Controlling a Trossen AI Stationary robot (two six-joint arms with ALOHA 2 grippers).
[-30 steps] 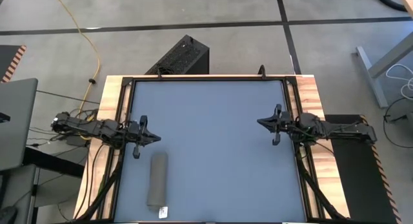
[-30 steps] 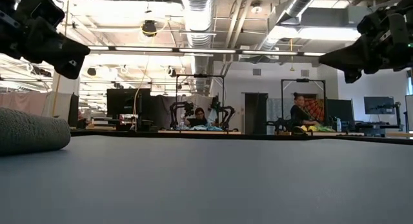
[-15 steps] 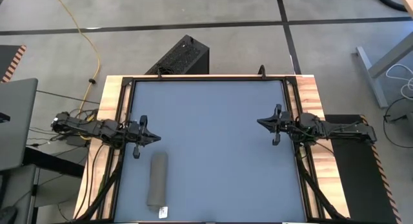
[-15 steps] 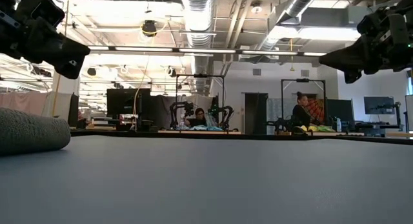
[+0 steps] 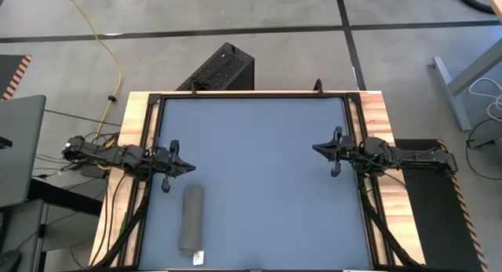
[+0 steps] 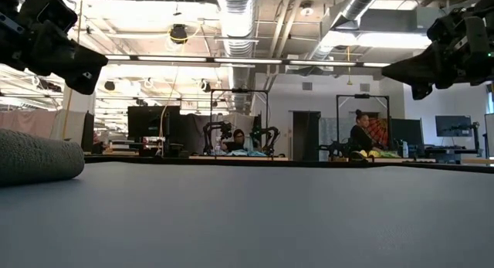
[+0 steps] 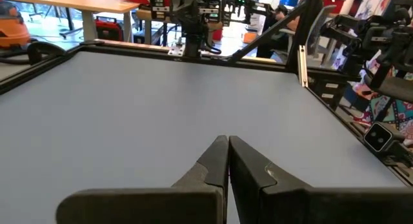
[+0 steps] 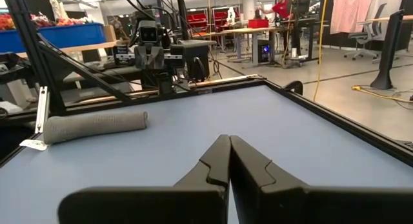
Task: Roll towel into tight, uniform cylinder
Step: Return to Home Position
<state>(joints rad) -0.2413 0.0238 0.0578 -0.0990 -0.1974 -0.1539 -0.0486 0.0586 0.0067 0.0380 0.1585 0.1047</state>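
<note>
A blue-grey tabletop (image 5: 259, 146) in a black frame is seen from above, with a dark robot arm reaching in from each side. The towel (image 5: 190, 218) lies on the tabletop as a rolled grey-brown cylinder near the left side, close to the edge at the bottom of the high view. Its small white tag (image 5: 197, 257) sticks out flat at the end nearest that edge. The left end effector (image 5: 190, 168) hovers above the tabletop near the roll's other end, not touching it. Its two fingers are pressed together and hold nothing. The right end effector (image 5: 315, 149) hovers over the opposite side, well apart from the towel, fingers likewise pressed together and empty. From table height the roll (image 6: 35, 156) rests at the left, with both end effectors raised above the surface. The right wrist view shows the roll (image 8: 93, 126) lying lengthwise across the far side, tag (image 8: 32, 144) at one end.
</note>
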